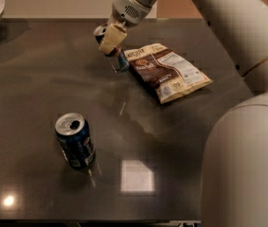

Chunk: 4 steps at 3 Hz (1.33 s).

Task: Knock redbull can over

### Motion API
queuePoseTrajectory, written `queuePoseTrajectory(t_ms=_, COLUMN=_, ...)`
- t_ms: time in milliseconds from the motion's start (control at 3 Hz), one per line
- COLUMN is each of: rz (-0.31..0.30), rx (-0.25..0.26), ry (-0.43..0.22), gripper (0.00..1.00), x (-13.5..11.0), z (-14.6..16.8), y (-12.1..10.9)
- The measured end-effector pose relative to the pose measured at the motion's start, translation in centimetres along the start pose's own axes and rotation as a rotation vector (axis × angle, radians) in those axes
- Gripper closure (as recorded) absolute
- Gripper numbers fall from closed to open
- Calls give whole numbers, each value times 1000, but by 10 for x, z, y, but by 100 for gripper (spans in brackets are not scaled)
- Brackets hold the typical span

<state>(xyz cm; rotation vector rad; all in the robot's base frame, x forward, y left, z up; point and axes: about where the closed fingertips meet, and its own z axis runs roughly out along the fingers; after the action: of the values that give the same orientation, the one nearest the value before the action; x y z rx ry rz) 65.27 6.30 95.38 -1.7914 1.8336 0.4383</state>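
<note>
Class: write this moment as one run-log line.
pincer: against redbull can | can: tilted, not down | chip bag: beside it | soda can: upright, apart

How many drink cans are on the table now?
2. The redbull can is at the far side, beside the snack bag, partly behind the end effector. The blue soda can stands front left. No other shows.
</note>
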Motion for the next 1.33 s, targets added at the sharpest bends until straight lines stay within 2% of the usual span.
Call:
queuePoseTrajectory(t_ms=333, rz=-58, rx=-55, ry=49, gripper=100, x=0, z=6, y=21)
queuePoseTrajectory(t_ms=667, rz=-114, rx=-88, ry=105, gripper=100, x=0, z=17, y=40)
queuePoseTrajectory(t_ms=1000, rz=-166, rx=-102, ry=174, gripper=100, x=3, z=31, y=54)
queuePoseTrajectory(t_ms=1333, rz=-193, rx=-110, ry=215, gripper=100, x=5, z=38, y=62)
